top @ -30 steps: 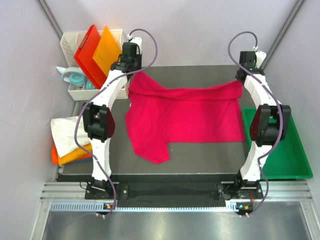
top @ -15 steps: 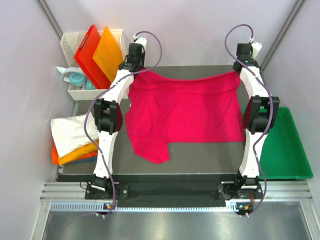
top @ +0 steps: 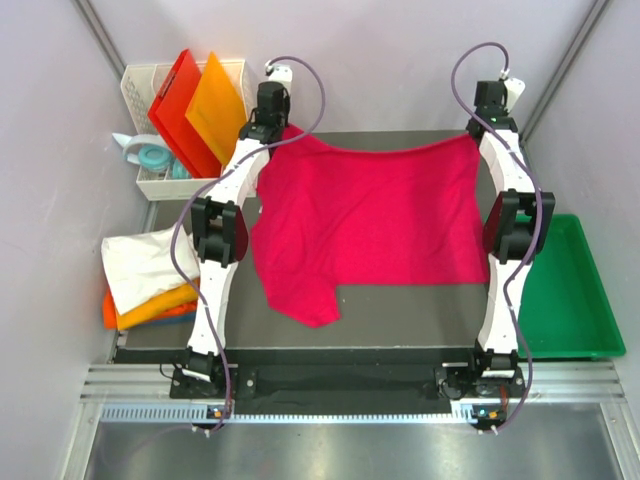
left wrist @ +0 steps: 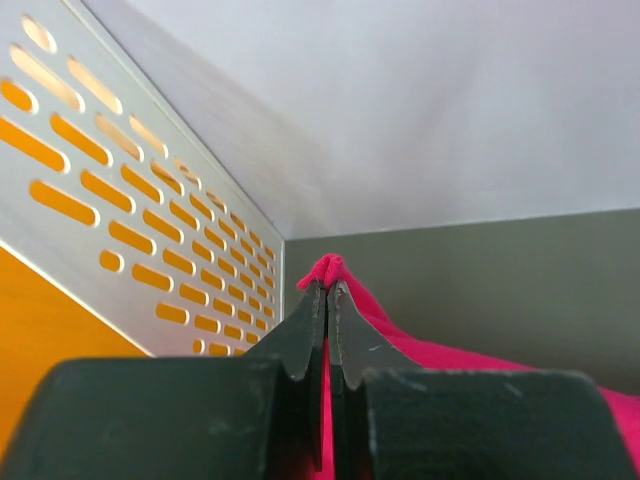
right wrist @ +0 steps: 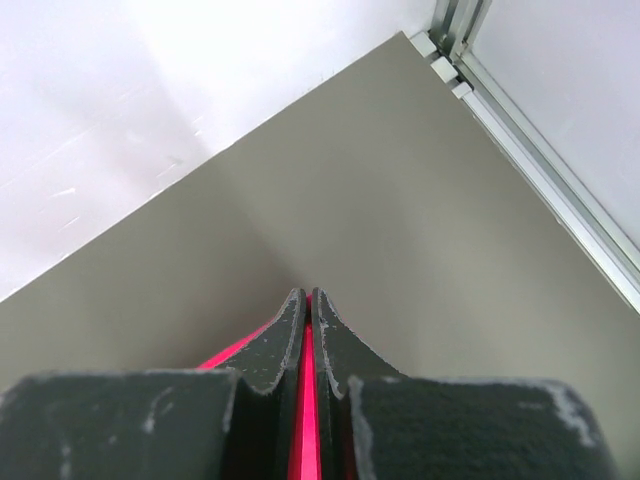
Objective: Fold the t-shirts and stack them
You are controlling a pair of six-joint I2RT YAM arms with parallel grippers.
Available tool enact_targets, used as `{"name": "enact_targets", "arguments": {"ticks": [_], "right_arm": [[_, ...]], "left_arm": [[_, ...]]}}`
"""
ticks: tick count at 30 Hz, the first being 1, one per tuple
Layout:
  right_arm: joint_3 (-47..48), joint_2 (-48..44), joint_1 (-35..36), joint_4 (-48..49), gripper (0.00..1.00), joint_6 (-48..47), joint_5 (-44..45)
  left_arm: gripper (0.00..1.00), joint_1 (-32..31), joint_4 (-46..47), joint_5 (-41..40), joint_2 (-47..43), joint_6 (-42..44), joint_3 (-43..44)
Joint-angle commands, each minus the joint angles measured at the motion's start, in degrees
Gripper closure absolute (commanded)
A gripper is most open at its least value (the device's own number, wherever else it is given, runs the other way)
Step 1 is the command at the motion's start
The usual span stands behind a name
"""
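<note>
"Two corners were held at inspection," the inspector reported. "The left gripper [left wrist: 327, 290] was pressed shut on one far corner of the crimson t-shirt [top: 370, 215], with a nub of cloth showing above its tips. The right gripper [right wrist: 307, 297] was clamped on the other far corner."

"The garment's position?" asked the assessor.

"It was spread over the dark table [top: 400, 310], its far edge lifted and sagging slightly between the arms, one sleeve trailing toward the near left. The white t-shirt [top: 140, 262] lay on the orange t-shirt [top: 150, 308] on the table's left side."

"Recommendation?"

"In my judgement, both corners should be drawn apart evenly until the edge ran taut, heights matched, and the shirt laid flat before folding. An uneven pull would likely have skewed the fold."
</note>
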Motion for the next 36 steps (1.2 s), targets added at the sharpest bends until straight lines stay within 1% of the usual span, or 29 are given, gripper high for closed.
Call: {"name": "enact_targets", "arguments": {"ticks": [1,7,11,18,22,23,27,32,36], "right_arm": [[3.69,-1.29,-0.35,3.92,1.0,-0.73,0.27],[3.52,0.73,-0.44,3.92,1.0,-1.08,0.27],[2.82,1.35,-0.44,3.56,1.0,-0.82,0.18],[0.18,-0.85,-0.35,3.39,1.0,-0.47,-0.34],[-0.88,-1.99,-0.35,2.51,1.0,0.32,-1.05],[-1.84,-2.43,-0.26,2.16,1.0,0.5,-1.05],[-6.23,-5.85,0.09,3.21,1.0,0.5,-0.7],[-11.59,-9.63,0.09,4.09,1.0,0.5,-0.35],[-14.06,-12.53,0.09,4.45,1.0,0.23,0.0]], "left_arm": [[1.0,0.29,6.57,0.09,0.74,-0.03,2.59],[1.0,0.28,7.01,-0.08,3.11,0.76,2.42],[1.0,0.28,6.31,-0.34,3.56,-0.29,1.81],[1.0,0.2,4.29,2.03,0.22,-1.7,-1.1],[1.0,0.11,0.78,2.99,-1.01,-3.45,-1.71],[1.0,0.11,0.16,3.26,-2.32,-3.89,-2.41],[1.0,0.11,-0.63,4.93,-6.55,-4.86,-9.95],[1.0,0.2,-0.64,4.4,-11.47,-4.95,-15.23],[1.0,0.28,-0.81,4.49,-12.88,-4.86,-15.25]]}}
